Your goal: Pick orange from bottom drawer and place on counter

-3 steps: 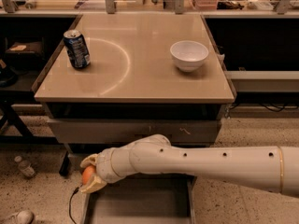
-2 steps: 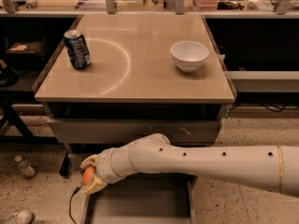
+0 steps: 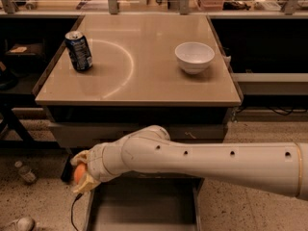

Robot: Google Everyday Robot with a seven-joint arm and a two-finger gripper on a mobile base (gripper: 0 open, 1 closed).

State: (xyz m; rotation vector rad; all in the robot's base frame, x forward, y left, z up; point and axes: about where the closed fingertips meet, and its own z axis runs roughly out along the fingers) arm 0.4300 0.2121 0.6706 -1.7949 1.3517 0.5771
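My gripper (image 3: 82, 173) is shut on the orange (image 3: 78, 173), a small round orange fruit that shows between the pale fingers. It hangs at the left back corner of the open bottom drawer (image 3: 144, 208), over the drawer's left wall and below the counter's edge. My white arm (image 3: 202, 160) reaches in from the right, across the cabinet front. The counter (image 3: 144, 76) is the glossy beige top with a pale curved arc, above and behind the gripper.
A blue soda can (image 3: 79, 50) stands on the counter's left side. A white bowl (image 3: 194, 57) stands on its right side. A cluttered shelf (image 3: 144, 4) with metal posts runs behind. A small bottle (image 3: 25, 171) and a cable lie on the speckled floor at left.
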